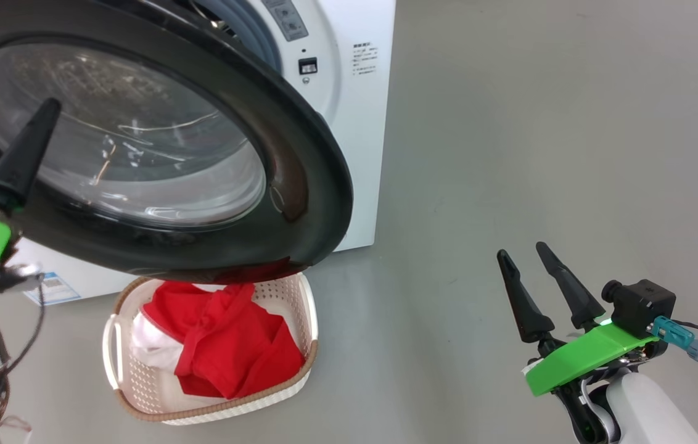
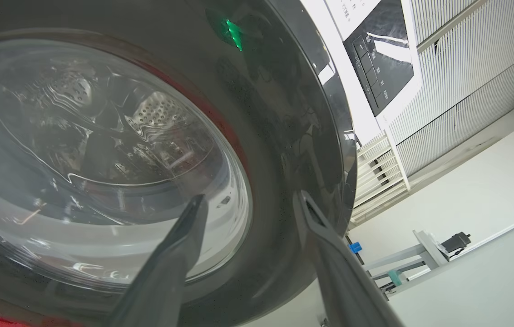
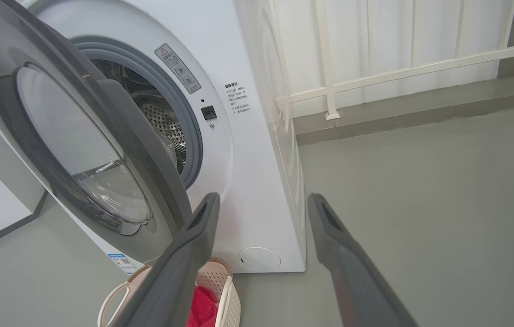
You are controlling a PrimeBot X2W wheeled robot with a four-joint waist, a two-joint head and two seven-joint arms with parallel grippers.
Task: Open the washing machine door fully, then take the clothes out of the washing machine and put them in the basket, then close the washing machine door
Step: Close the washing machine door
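Left jaws apart, door point(image 2: 284, 136) close ahead

Left end effector point(image 2: 251, 195) raised, jaws apart; right end effector point(image 1: 521, 249) low, jaws apart.

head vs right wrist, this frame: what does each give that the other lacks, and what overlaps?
Head view: most of the basket with the red clothes piled in it, and one finger of the left gripper in front of the glass of the washing machine door. Right wrist view: the perforated drum behind the open door, and a white railing. Both: the door open with the basket below it, the right gripper open, the grey floor.
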